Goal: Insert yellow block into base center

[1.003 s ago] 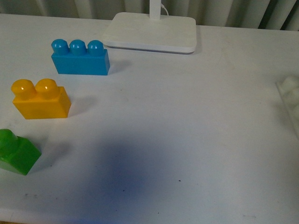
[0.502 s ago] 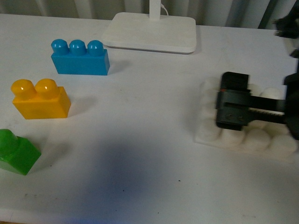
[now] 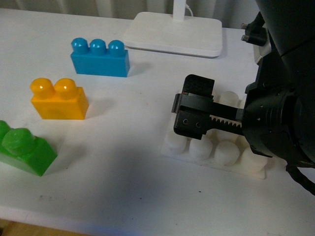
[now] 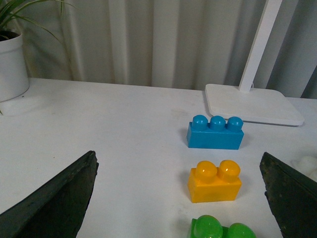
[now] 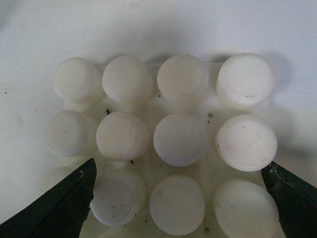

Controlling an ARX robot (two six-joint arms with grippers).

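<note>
Fingers R [image 5: 69, 203]: spread, empty, over base [image 3: 216, 158], near right.
Fingers L [image 4: 54, 198]: spread, empty.
Yellow block [image 3: 59, 101]: left, farther, on tabletop [image 3: 123, 187], well apart from base.
Handling: prob. light, stiff, slick plastic; pinch flat sides below studs.

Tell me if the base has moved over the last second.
Yes. The base has slid left: it was far right of the white slab and now lies in front of its right half.

yellow block [image 3: 59, 100] upright, studded white base [image 3: 225, 151] well apart
</note>
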